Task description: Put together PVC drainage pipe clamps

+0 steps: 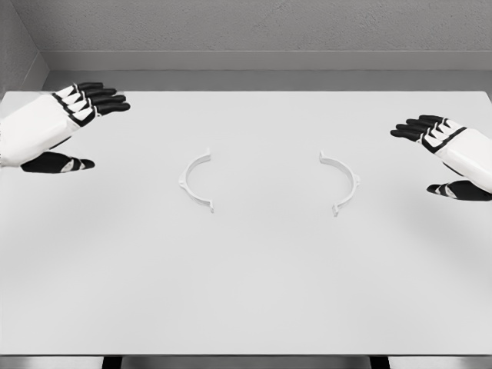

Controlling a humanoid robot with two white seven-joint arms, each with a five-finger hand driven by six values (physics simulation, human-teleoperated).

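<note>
Left robot hand (73, 115) hovers over the far left corner of the tabletop (246, 292), fingers stretched out flat and relaxed, thumb hanging below, holding nothing. The right robot hand (442, 150) mirrors it at the right edge, likewise spread and empty, its fingertips aimed inward toward the middle.

Inward from each lies one white clamp half. The left clamp half (197, 180) rests flat on the tabletop, to the right of the left robot hand and a little nearer the robot; it is plainly that hand's piece. The right clamp half (341, 182) sits the same way, left of the right robot hand and slightly nearer. Each arc runs roughly front to back, with small tabs at its ends, and the hollow sides face one another across a bare gap, so the two are well apart and not yet joined. Closing them into a ring looks like a matter of sliding each straight inward.

Beyond the pieces the tabletop is plain white and flat, reaching back to a grey wall (254, 31); a strip of grey floor shows behind it.
</note>
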